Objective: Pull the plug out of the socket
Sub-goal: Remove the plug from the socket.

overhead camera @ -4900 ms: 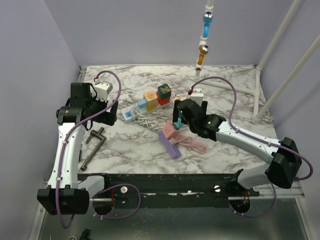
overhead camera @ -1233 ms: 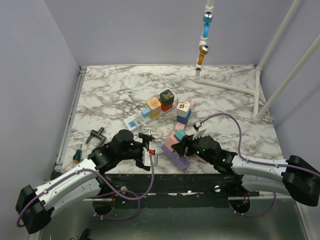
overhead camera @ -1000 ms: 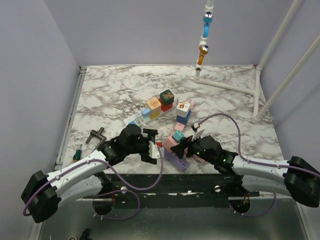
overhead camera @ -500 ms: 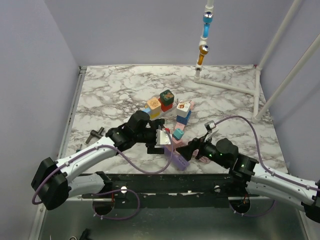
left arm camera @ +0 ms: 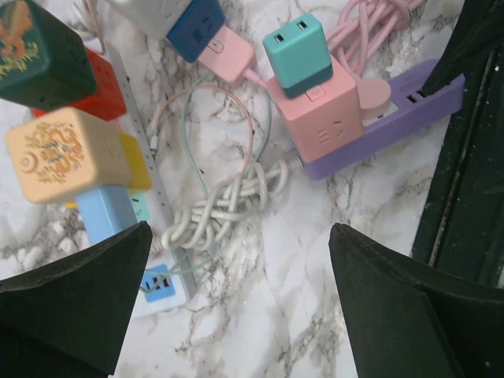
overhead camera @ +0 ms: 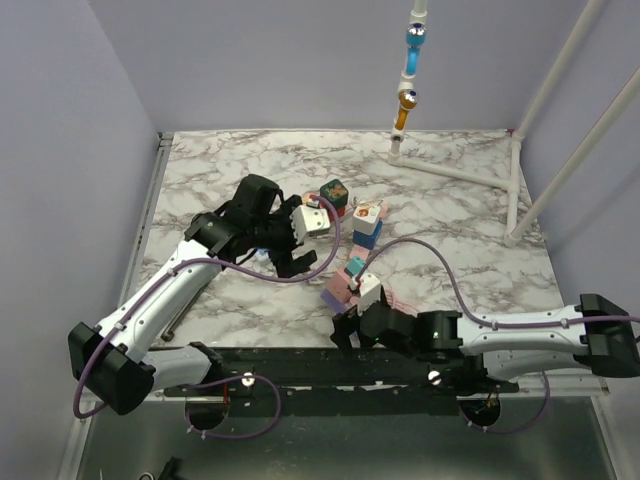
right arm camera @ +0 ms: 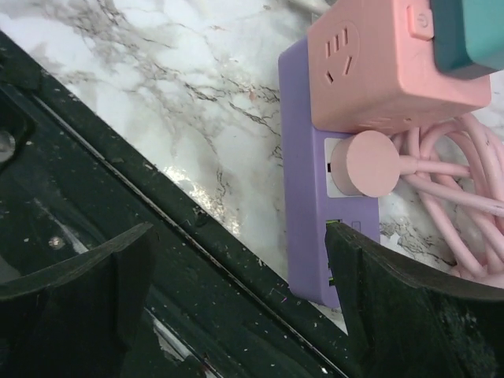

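The left gripper (left arm camera: 240, 236) hangs above the grey-veined white marble table (left arm camera: 276, 315) with its jaws spread as wide as they go and nothing between them. Straight below the gap lies a knotted white cable (left arm camera: 232, 201). Close to one finger runs a long white power strip (left arm camera: 157, 201) carrying a dark green cube (left arm camera: 39, 51), a red cube (left arm camera: 110, 94), a cream cube (left arm camera: 67, 153), a yellow cube (left arm camera: 138, 161) and a light blue cube (left arm camera: 106, 216). Beyond the fingertips, nearer the other finger, a teal block plug (left arm camera: 297, 49) sits on top of a pink cube socket (left arm camera: 327, 130), which rests against a flat purple plastic power strip (left arm camera: 394, 126). The right gripper (right arm camera: 240, 232) is low at the near edge of the table, its jaws also wide apart and holding nothing. Under its gap is the black metal rail (right arm camera: 118, 236) along the table edge. The purple strip's near end lies right beside one finger, and just past that fingertip a round pink plug (right arm camera: 365, 163) is seated in the strip, with its coiled pink cable (right arm camera: 465, 213) trailing away to the outside of that finger.
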